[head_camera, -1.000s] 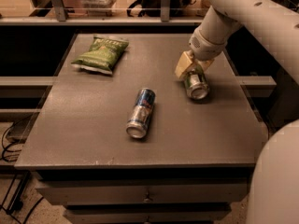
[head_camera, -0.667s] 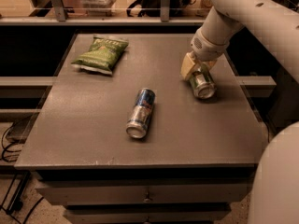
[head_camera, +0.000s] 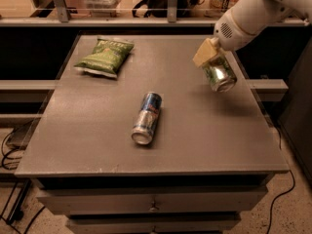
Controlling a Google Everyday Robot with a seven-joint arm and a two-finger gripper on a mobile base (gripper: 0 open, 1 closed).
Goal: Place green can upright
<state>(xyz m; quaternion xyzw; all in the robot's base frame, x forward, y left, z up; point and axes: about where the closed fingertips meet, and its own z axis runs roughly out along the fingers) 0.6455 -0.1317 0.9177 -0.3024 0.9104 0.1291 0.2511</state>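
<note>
1. Claw first: my gripper [head_camera: 212,60] is clenched on the green can [head_camera: 220,76]. It holds the can near the right edge of the table [head_camera: 97,130], closer to the far right corner than to the near one.
2. What has just changed: a second ago this can was lying on its side on the surface under my fingers. Now it hangs above the surface and its shadow falls on the table below it, apart from the can.
3. The can is not upright yet. It is tilted, with one silver end turned down and toward the near edge.
4. For the task this means that the grasp and the lift seem done. In my judgement what is left is to turn the wrist until the can's axis is vertical, lower it, and then release.
5. The risk I see is the round body slipping between my fingers during the turn, so I should turn slowly.
6. The blue-and-silver can [head_camera: 147,117] lies on its side near the middle of the table, and the green chip bag [head_camera: 105,56] rests toward the far left corner. Both are well apart from me.
</note>
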